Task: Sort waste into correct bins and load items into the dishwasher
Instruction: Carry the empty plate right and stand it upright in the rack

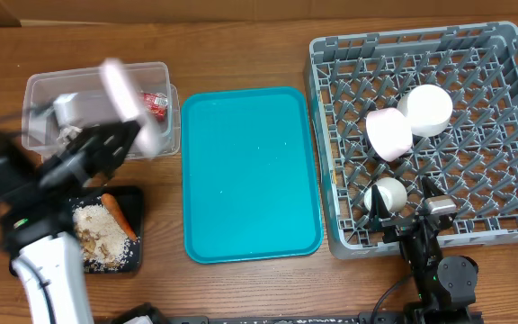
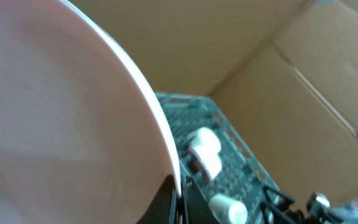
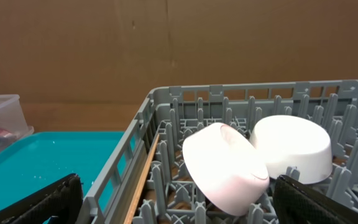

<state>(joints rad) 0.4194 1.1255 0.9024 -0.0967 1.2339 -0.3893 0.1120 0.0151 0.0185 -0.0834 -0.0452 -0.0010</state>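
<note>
wooden counter (image 1: 241, 45): left fingers (image 2: 164, 202) clamp pink plate (image 1: 129, 94) at its rim, held above clear tub (image 1: 34, 90) far left. right fingers (image 3: 42, 202) spread wide, empty, at grey rack (image 1: 511, 36) near edge; pink bowl (image 1: 389, 135), white bowl (image 1: 425, 110) inside.

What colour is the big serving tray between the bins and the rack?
The serving tray is plain teal; it shows best in the overhead view.
</note>
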